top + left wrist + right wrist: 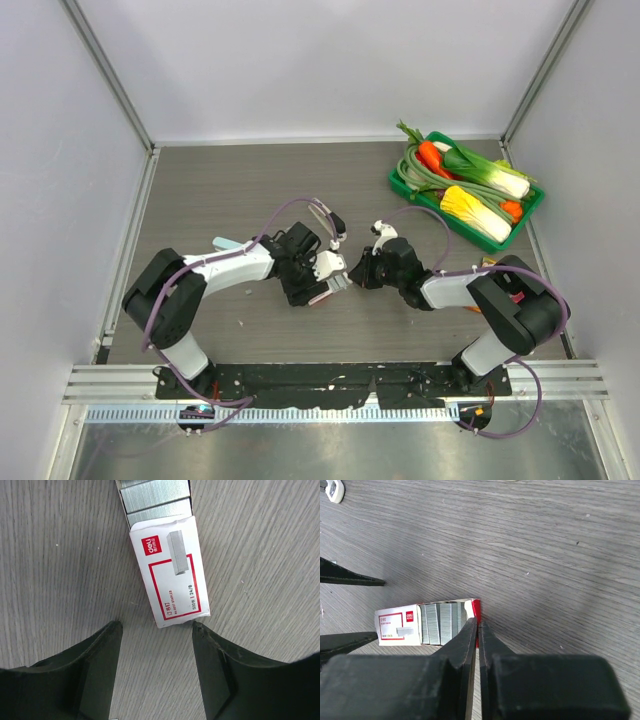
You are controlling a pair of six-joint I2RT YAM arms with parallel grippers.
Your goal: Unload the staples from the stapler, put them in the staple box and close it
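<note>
A small red-and-white staple box (322,295) lies on the table between my two grippers. Its tray is slid out, showing silvery strips (440,622) packed side by side. The stapler's own staples cannot be told apart from these. My left gripper (156,626) is open, and its right fingertip (196,628) touches the near corner of the white sleeve (172,575). My right gripper (478,622) is shut on the red end (477,606) of the tray. A black-and-white thing, likely the stapler, lies behind the grippers.
A green tray (532,214) of toy vegetables stands at the back right. Grey walls close the table on three sides. Both arms (240,265) (450,290) meet near the middle, with purple cables looping above them.
</note>
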